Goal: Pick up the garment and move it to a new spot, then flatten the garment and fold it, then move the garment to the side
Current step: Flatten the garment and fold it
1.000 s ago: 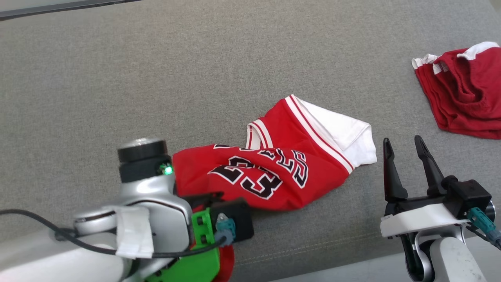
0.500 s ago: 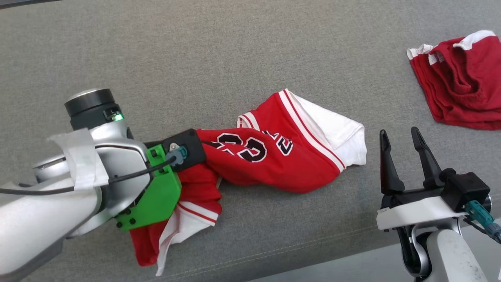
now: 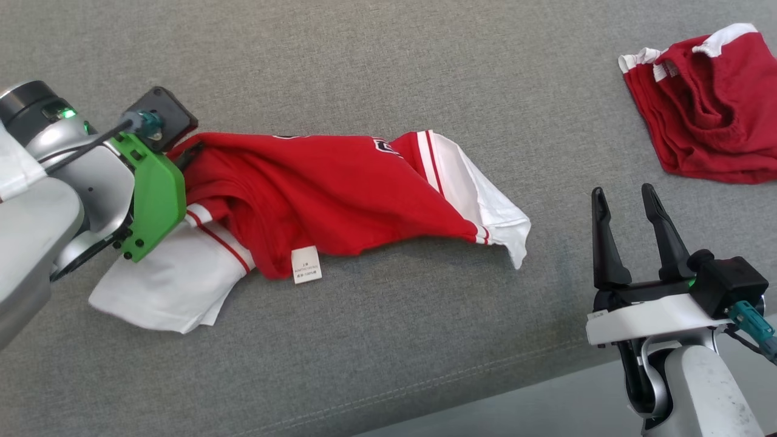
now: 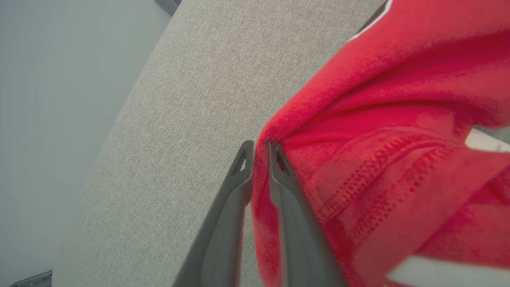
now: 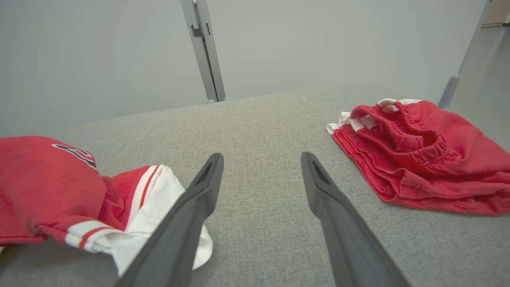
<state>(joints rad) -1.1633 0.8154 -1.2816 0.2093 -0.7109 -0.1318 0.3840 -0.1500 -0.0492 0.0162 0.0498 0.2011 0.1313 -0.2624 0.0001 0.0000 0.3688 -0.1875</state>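
I work in what looks like a bare test room, not a home. Before me spreads a wide grey upholstered pad (image 3: 364, 73) (woven cloth, with a stitched seam (image 3: 425, 381) along its near edge). Past its far edge stands a plain pale wall (image 5: 99, 52) with a metal upright (image 5: 202, 52) against it. Near me runs smooth pale floor (image 3: 534, 416). A red jersey (image 3: 340, 188) and a heap of red shorts (image 3: 704, 121) lie on the pad, well apart.

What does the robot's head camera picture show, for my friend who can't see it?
The robot's left fingers pinch one end of a red and white jersey, stretched across a grey cushion. Its right fingers stand open at the lower right, holding nothing, and red shorts lie bunched at the top right.
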